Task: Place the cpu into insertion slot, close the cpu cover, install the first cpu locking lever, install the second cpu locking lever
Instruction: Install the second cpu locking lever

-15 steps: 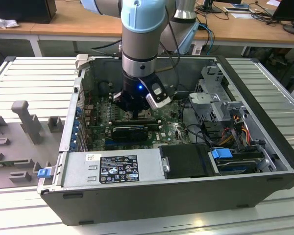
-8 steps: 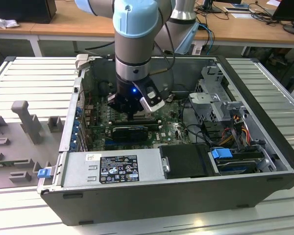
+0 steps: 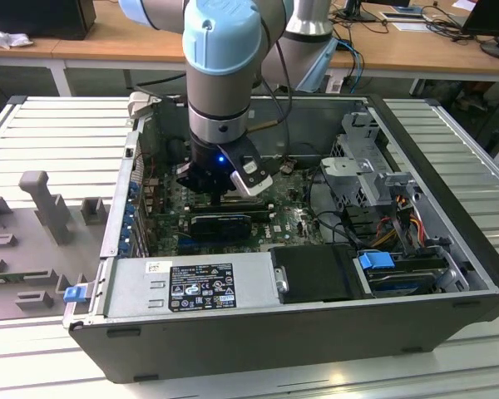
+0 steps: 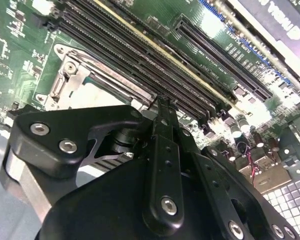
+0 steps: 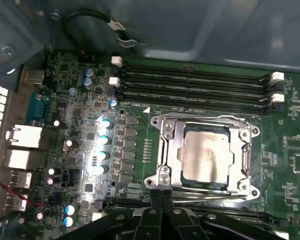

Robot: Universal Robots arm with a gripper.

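Gripper fingers pressed together, holding nothing — hovering just beside cpu cover, closed over cpu.

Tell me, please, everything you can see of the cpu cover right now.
The cpu cover is a dull grey steel frame with a square window, lying flat and closed over the insertion slot on the green board. The cpu, pale with a smudged metal top, shows through the window. Thin wire levers run along the frame's edges, and screws sit at its corners. In the first wrist view the gripper, fingers together, is just beside the frame's near edge; whether they touch cannot be told.
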